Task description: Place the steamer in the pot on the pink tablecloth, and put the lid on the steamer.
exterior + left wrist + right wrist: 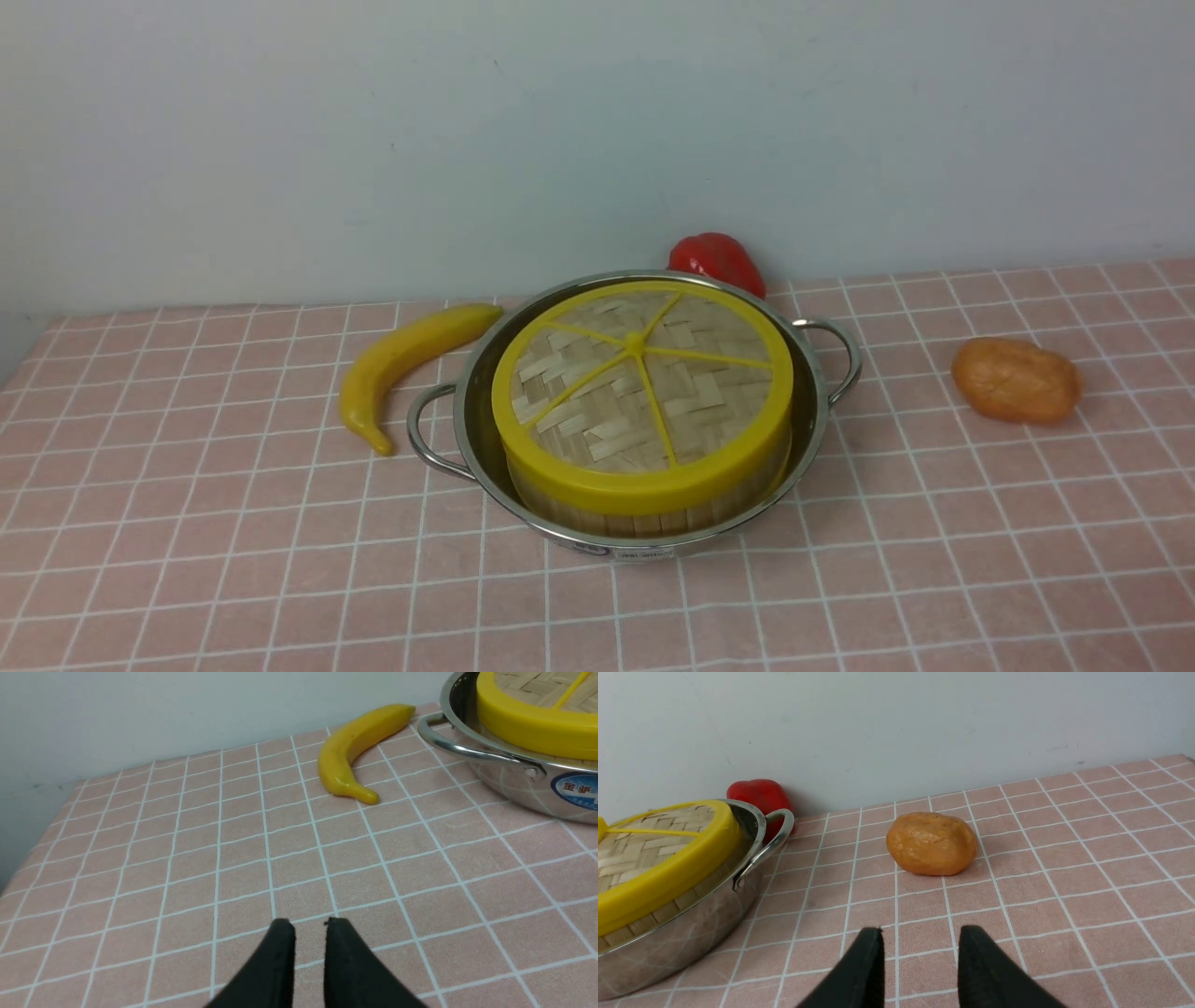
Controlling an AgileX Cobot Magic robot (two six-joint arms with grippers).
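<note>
1x wide round shiny stainless-steel pot (571, 539), w/ 2x looped steel wire side handles (431, 450); 1x round bamboo-slat steamer basket (644, 525); 1x flat round woven-bamboo lid w/ thick yellow plastic rim (607, 411), incl. 1x yellow central knob (635, 343) & 5x thin yellow spokes (709, 357); 1x curved yellow banana (397, 359); 1x glossy red rounded pepper-like item, partly hidden (717, 260); 1x orange-brown oblong bread-like item (1018, 380); 1x pink cloth w/ white-line grid (233, 523); 1x blue oval label w/ white characters (579, 791); 1x small pale rectangular label (644, 553)
</note>
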